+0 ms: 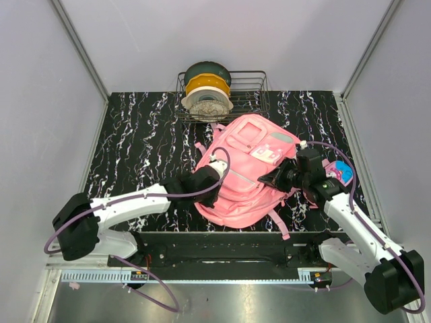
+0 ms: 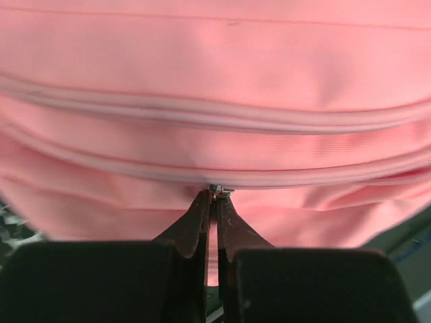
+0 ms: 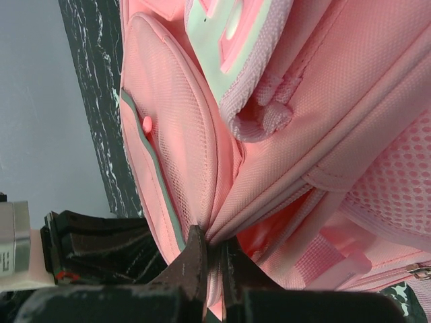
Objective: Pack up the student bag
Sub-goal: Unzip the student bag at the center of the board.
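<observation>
- Bag (image 1: 246, 171) lies mid-table, slightly toward 3 o'clock. It is soft and could drag or bunch if the arms pull unevenly.
- Right gripper (image 3: 212, 245) is pinched tight on a fabric fold at its 3 o'clock side and may lose that thin fold.
- Left gripper (image 2: 214, 196), at 9 o'clock, is closed on the zip pull (image 2: 219, 190), and the small tab could slip free.

No word, number or brand can be read anywhere. On the front of the large soft pink backpack (image 1: 246, 175), a pale-green patch (image 3: 222, 47) carries pink cut-out shapes that may be lettering, but they are cropped and illegible. A small white and pink patch (image 1: 266, 153) beside it is too small to make out. Left of the backpack, a pale grey block (image 3: 10, 249) bears faint dark marks, cut off and unreadable.
</observation>
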